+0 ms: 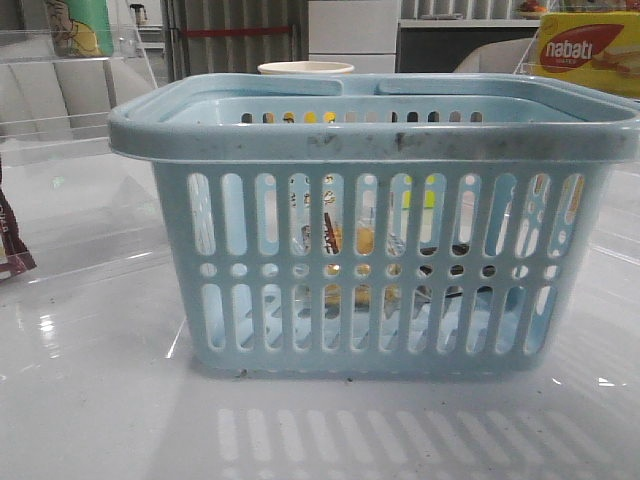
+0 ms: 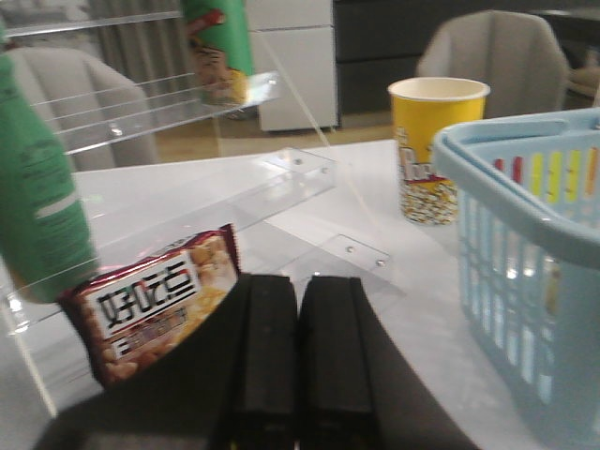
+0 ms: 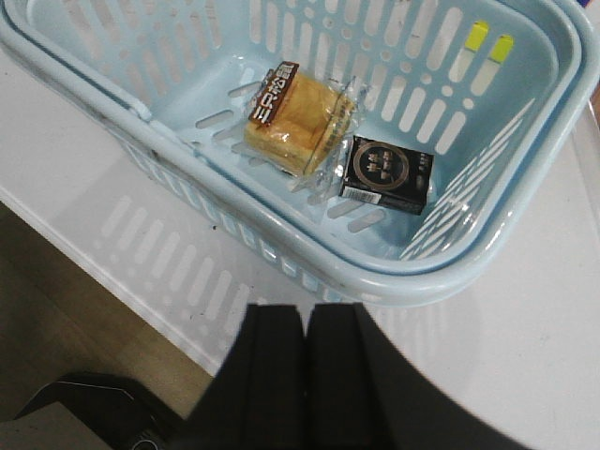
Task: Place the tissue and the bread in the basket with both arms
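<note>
The light-blue basket (image 1: 370, 130) stands in the middle of the table and fills the front view. In the right wrist view the bread (image 3: 295, 117), a golden slice in clear wrap with a dark lettered band, lies on the floor of the basket (image 3: 112, 103). The tissue (image 3: 384, 173), a small black pack with a gold ring, lies right beside it. My right gripper (image 3: 305, 314) is shut and empty, above the table just outside the basket's rim. My left gripper (image 2: 298, 286) is shut and empty, with the basket (image 2: 525, 234) off to one side. Neither gripper shows in the front view.
A dark red snack packet (image 2: 155, 305) lies beside my left fingers, on a clear acrylic shelf (image 2: 281, 183). A green bottle (image 2: 37, 206) stands close by. A yellow popcorn cup (image 2: 436, 150) stands behind the basket. A yellow nabati box (image 1: 590, 50) sits at the back right. The table edge (image 3: 103, 272) runs near my right gripper.
</note>
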Controlling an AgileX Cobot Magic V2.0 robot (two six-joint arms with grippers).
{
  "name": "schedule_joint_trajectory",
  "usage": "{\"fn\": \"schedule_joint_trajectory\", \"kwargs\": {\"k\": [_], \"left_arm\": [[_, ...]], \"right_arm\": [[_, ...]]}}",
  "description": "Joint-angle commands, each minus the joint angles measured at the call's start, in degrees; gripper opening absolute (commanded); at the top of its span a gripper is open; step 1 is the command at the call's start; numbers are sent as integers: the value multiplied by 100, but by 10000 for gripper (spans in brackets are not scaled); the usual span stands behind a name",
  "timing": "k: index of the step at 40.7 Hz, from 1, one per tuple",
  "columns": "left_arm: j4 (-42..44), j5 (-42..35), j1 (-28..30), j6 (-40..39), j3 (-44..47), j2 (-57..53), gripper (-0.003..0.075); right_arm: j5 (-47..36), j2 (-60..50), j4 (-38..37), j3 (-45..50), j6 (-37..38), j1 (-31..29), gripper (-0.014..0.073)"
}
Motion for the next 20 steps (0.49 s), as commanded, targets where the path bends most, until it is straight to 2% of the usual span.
{"fn": "schedule_joint_trajectory", "kwargs": {"k": [1, 9, 14, 20], "left_arm": [[-176, -957, 395, -47, 370, -376, 93], [-229, -1230, 719, -47, 945, -845, 93], [-241, -1647, 719, -47, 1179, -843, 93], [-241, -1612, 647, -47, 1167, -843, 93]], "right_arm": [[-366, -49, -20, -149, -43, 1, 28], [-366, -49, -20, -149, -43, 1, 28], [-346, -49, -20, -149, -43, 1, 28], [-346, -49, -20, -149, -43, 1, 28]]}}
